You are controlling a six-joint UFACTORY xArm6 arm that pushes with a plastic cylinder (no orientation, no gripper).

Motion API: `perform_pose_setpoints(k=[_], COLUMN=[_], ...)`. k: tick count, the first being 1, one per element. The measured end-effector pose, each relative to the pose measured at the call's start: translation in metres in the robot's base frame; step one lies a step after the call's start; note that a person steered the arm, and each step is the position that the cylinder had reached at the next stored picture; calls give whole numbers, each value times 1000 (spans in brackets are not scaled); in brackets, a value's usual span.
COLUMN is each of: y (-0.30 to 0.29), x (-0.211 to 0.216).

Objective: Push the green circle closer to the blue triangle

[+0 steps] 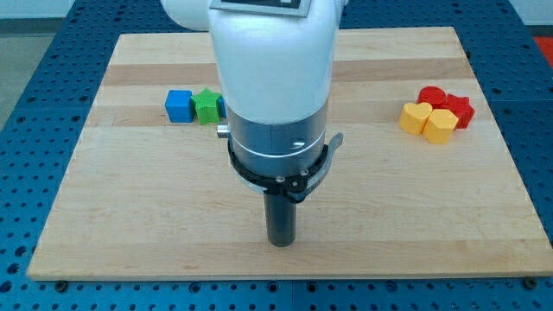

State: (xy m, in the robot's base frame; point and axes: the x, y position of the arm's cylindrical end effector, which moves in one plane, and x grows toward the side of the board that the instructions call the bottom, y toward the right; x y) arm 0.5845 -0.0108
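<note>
My tip (282, 243) rests on the wooden board (130, 216) low in the middle of the view, away from all blocks. A blue cube (179, 105) and a green star-shaped block (207, 106) sit side by side at the upper left, next to the arm's body. A thin sliver of blue (221, 106) shows right of the green star at the arm's edge; its shape is hidden. I see no green circle and no blue triangle; the wide white arm body (272, 60) covers the upper middle of the board.
At the view's right, a tight cluster holds two red blocks (432, 95) (459, 111) and two yellow blocks (416, 117) (439, 126). The board's edges border a blue perforated table (26, 78).
</note>
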Motion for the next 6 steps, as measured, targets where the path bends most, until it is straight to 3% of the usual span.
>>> perform_pose_setpoints(k=[6], y=[-64], x=[-66])
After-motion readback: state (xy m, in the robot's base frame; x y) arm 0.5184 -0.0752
